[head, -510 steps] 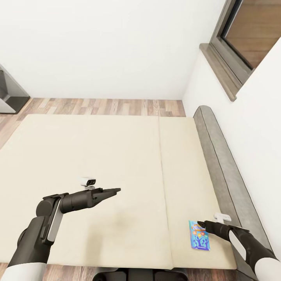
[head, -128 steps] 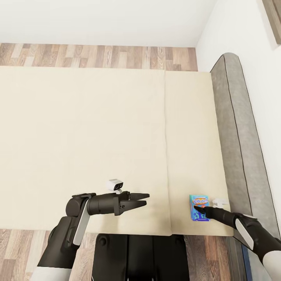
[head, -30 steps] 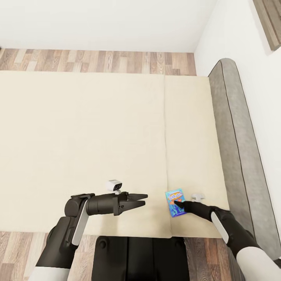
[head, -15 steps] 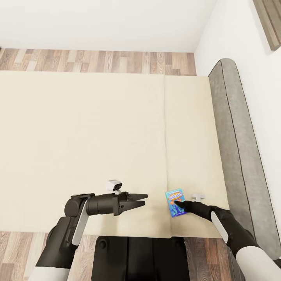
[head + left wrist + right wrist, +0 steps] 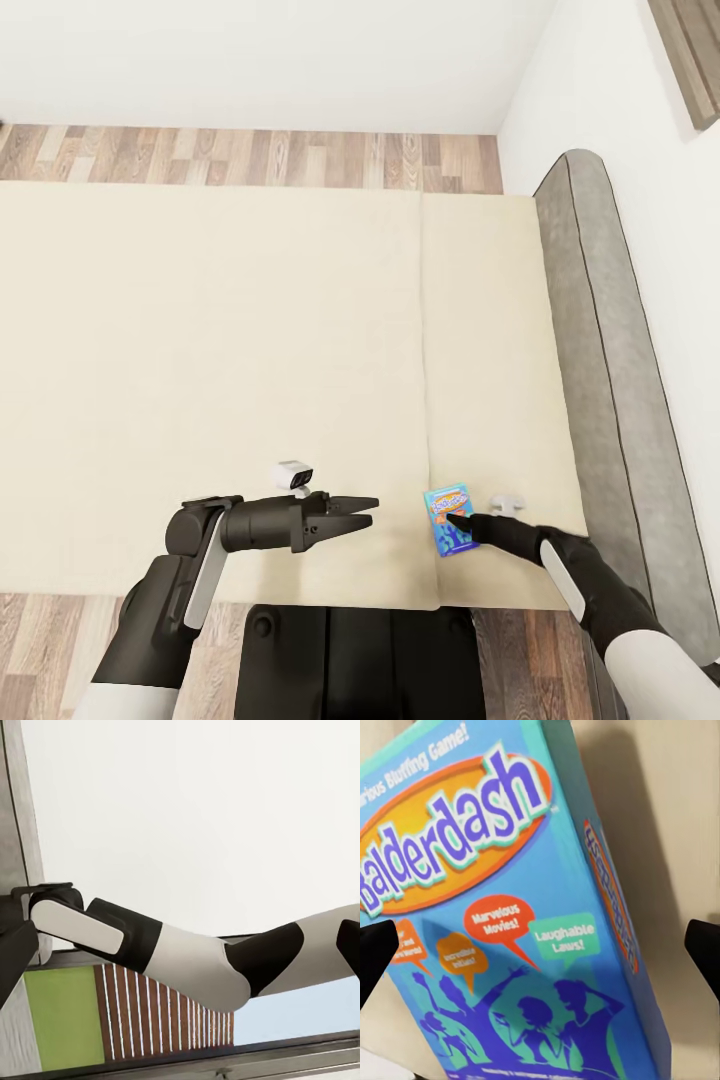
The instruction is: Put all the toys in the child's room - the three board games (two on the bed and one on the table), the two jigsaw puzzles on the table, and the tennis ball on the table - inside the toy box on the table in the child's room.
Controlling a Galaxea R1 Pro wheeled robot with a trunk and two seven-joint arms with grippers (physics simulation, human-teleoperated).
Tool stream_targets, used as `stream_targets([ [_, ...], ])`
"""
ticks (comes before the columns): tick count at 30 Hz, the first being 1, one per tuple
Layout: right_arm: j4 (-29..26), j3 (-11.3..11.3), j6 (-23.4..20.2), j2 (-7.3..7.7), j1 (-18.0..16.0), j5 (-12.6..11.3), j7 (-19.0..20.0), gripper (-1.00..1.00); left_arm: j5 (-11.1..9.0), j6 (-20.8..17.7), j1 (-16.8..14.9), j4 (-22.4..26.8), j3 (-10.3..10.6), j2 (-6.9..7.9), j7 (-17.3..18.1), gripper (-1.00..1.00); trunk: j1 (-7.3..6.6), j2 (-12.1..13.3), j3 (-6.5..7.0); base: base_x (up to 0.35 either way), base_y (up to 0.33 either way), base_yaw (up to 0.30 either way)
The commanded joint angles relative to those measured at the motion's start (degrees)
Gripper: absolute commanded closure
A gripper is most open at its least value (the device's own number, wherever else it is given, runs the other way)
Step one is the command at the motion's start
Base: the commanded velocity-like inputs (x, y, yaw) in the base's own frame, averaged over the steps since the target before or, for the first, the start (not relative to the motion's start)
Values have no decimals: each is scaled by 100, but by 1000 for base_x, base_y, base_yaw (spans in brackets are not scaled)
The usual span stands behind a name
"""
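Observation:
A small blue board game (image 5: 449,520), printed "Balderdash" (image 5: 457,855), lies on the cream mattress of the bed (image 5: 250,350) near its front edge, just right of the mattress seam. My right gripper (image 5: 458,521) reaches onto the box from the right and is open; in the right wrist view its dark fingertips (image 5: 375,952) stand wide apart over the box's cover. My left gripper (image 5: 368,510) hovers open and empty above the mattress, a short way left of the box. The table, the toy box, the puzzles and the ball are out of view.
A grey padded headboard (image 5: 610,380) runs along the bed's right side against the white wall. Wood floor (image 5: 250,155) lies beyond the bed's far edge. My dark base (image 5: 360,650) stands against the bed's front edge. A window frame (image 5: 690,50) is at the upper right.
Nothing has moved over the last second. Compared with four seconds ago, the blue box and my right gripper are further left, close to the mattress seam.

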State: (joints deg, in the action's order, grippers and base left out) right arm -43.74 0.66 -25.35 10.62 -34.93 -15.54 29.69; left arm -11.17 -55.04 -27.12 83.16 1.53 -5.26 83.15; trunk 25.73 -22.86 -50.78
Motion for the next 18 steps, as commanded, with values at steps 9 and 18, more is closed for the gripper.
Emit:
stream_targets([
  [9,12,22,-207,-206,4,-72,35,-100,-8,-59,-4,-1,11,-8,6,-100,6,-6,-6,0,0,0],
  [18,6,22,-224,-239,4,-71,55,-100,-8,-64,-4,-1,14,-10,2,-100,6,-6,-6,0,0,0],
])
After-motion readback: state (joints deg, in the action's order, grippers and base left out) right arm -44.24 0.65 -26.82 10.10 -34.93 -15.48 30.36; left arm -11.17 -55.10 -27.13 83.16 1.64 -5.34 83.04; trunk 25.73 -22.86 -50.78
